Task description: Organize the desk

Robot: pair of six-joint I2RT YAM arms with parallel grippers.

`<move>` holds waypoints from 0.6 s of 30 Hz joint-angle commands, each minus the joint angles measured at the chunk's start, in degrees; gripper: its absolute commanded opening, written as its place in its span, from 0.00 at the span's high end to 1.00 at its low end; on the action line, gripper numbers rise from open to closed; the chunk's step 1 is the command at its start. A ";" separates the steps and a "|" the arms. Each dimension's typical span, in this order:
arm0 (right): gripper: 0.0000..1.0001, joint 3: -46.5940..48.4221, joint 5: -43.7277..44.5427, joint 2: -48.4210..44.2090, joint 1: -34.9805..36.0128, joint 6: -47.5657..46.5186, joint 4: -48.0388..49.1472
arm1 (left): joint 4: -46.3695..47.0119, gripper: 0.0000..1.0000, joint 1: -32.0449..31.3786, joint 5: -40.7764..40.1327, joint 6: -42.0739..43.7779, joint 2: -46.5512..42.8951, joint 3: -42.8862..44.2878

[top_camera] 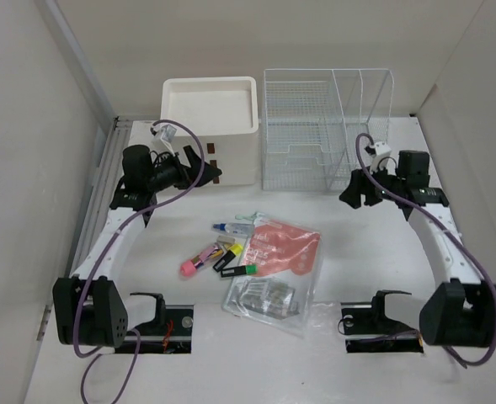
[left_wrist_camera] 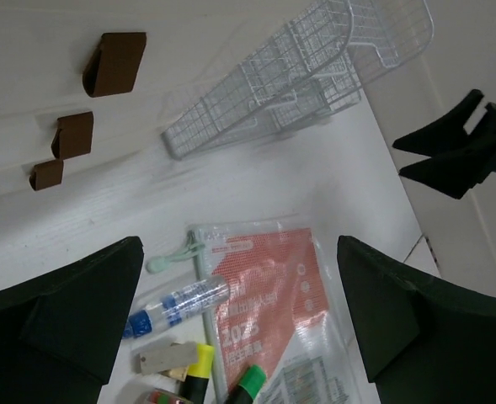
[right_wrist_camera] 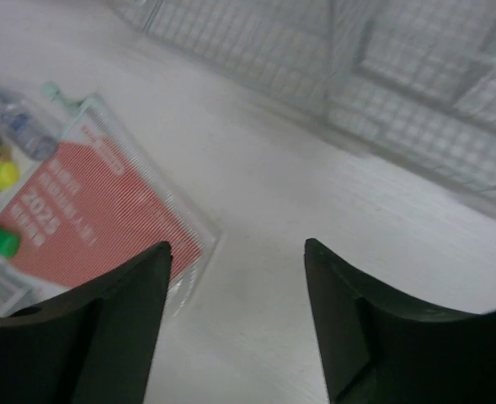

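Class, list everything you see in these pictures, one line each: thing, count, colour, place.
desk: one, white, under everything
drawer unit: one, white with brown handles, back left
wire rack: one, white, back right
pouch: one, clear with red insert, centre
highlighters: three, pink, yellow, green, left of pouch
blue-capped tube: one, clear, behind highlighters
left fingers: two, black, open, near drawer unit
right fingers: two, black, open, near wire rack

Three highlighters (top_camera: 193, 264), one tube (top_camera: 227, 227) and one clear, partly red pouch are counted; at twelve o'clock, one drawer unit (top_camera: 210, 126) and one rack (top_camera: 325, 126).
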 commanded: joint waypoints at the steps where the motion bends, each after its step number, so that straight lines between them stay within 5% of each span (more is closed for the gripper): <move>1: 0.26 1.25 -14.07 4.74 -0.25 -1.22 -3.75 | -0.65 0.00 -1.87 -2.23 3.78 -5.83 2.45; 7: 0.20 -5.16 -25.32 9.76 -1.47 0.19 2.22 | -0.74 0.00 -7.76 -11.19 8.35 -16.55 -0.36; 18: 0.18 -12.02 -18.23 17.75 3.17 8.36 12.24 | 5.41 0.01 -8.91 -10.41 9.76 -24.56 -4.93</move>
